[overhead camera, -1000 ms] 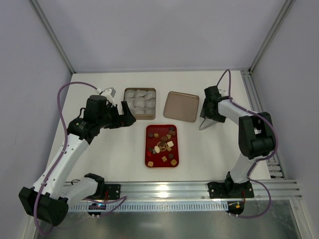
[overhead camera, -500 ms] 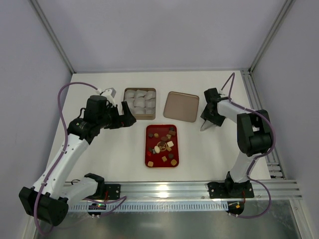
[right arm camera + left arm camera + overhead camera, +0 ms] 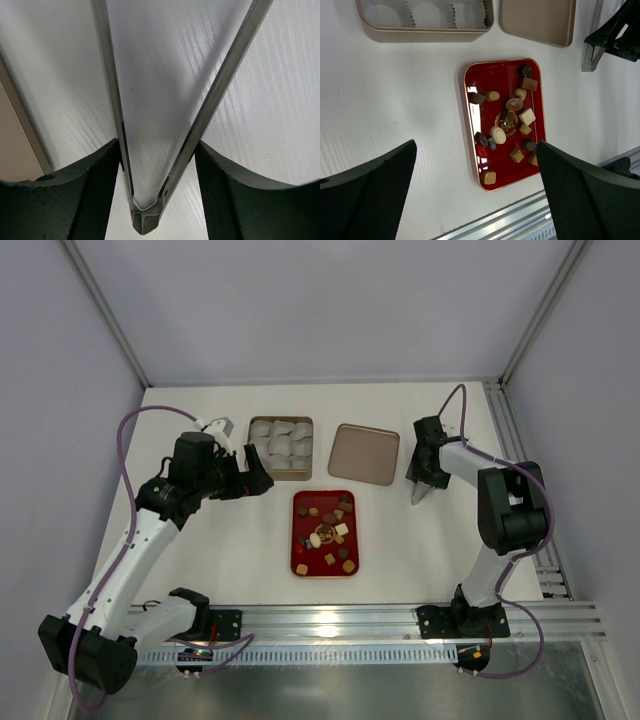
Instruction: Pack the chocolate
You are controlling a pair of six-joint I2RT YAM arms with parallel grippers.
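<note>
Top view first: all the chocolate is sitting loose in the red tray, near the front middle of the table. It's a mix of dark, tan and cream bits. Behind the tray there's a tan box full of white paper cups, and its lid lies flat just to the right of it. The left gripper hangs just beside the box's left front corner. The right gripper is off to the right of the lid, with metal tongs lying on the table.

Left wrist cam: its two fingers are spread wide with nothing between them. It's looking straight down on the tray and the candy, well above them.

Right wrist cam: the fingers are clamped on either side of the tongs near their joined end. The two blades fan out in a V over bare table, with the lid's edge at far left.
</note>
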